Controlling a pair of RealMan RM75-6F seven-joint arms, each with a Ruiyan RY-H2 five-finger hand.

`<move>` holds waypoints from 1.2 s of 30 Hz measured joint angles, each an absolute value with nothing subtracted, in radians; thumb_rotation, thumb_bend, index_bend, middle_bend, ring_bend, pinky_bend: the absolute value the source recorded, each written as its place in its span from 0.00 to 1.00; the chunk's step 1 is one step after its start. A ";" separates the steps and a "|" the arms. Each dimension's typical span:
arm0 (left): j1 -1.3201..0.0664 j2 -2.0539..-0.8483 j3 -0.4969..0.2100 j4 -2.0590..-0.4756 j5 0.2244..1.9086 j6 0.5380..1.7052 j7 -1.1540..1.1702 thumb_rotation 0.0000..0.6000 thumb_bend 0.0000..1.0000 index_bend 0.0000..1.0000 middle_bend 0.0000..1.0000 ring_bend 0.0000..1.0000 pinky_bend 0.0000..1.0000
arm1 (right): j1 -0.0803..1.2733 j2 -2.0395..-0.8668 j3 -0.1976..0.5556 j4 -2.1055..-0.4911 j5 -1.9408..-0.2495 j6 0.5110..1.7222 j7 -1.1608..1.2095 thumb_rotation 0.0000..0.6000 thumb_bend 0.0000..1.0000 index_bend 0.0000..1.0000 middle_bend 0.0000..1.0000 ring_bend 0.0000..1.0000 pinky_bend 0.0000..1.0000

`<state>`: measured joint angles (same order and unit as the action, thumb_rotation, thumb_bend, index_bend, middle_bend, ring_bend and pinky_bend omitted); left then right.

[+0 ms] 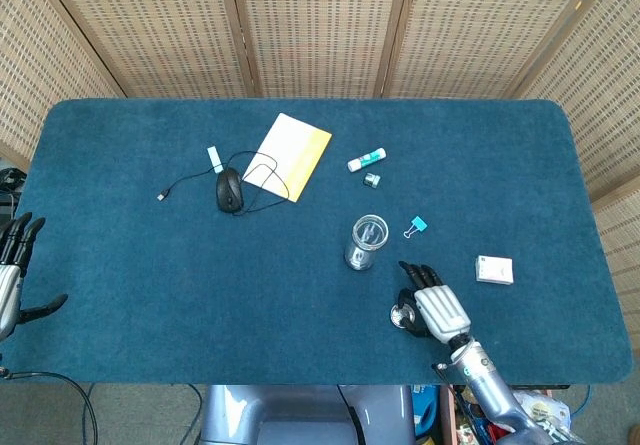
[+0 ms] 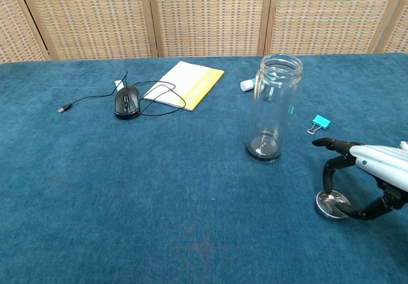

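We note: worktop [image 1: 150, 265] deep teal; strainer lid [image 2: 333, 205] silver mesh; jar [image 2: 273, 108] clear; notebook [image 1: 290, 155] white-yellow; clip [image 1: 416, 227] cyan; mouse [image 1: 229, 189] black.

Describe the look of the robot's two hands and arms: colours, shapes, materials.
The right hand has a silver-white shell on its back and slim black jointed fingers; its wrist is grey metal with a teal mark. The left hand, at the edge, shows the same black fingers and a pale grey body.

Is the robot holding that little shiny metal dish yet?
Not lifted: the right hand arches over the metal strainer, fingertips at its rim. The left hand holds nothing.
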<state>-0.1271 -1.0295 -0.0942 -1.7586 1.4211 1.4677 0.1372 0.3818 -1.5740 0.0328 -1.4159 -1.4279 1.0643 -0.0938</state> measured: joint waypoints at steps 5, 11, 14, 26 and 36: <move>-0.129 -1.030 -0.093 -1.758 1.422 1.464 0.138 1.00 0.05 0.00 0.00 0.00 0.00 | 0.386 -1.579 0.031 -1.412 -1.426 1.062 -0.092 1.00 0.56 0.58 0.00 0.00 0.00; -0.129 -1.029 -0.094 -1.759 1.415 1.464 0.136 1.00 0.05 0.00 0.00 0.00 0.00 | 0.388 -1.585 0.028 -1.410 -1.424 1.064 -0.091 1.00 0.59 0.61 0.00 0.00 0.00; -0.130 -1.029 -0.094 -1.759 1.415 1.463 0.135 1.00 0.05 0.00 0.00 0.00 0.00 | 0.388 -1.585 0.026 -1.410 -1.424 1.066 -0.093 1.00 0.60 0.63 0.00 0.00 0.00; -0.131 -1.026 -0.093 -1.759 1.415 1.461 0.130 1.00 0.05 0.00 0.00 0.00 0.00 | 0.385 -1.573 0.023 -1.434 -1.434 1.090 -0.086 1.00 0.60 0.66 0.00 0.00 0.00; -0.135 -1.026 -0.093 -1.759 1.409 1.452 0.131 1.00 0.05 0.00 0.00 0.00 0.00 | 0.369 -1.503 0.014 -1.512 -1.467 1.141 -0.070 1.00 0.61 0.67 0.00 0.00 0.00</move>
<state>-0.1350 -1.0263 -0.0926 -1.7588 1.4090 1.4524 0.1315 0.3693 -1.5033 0.0141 -1.5117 -1.4674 1.1415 -0.0699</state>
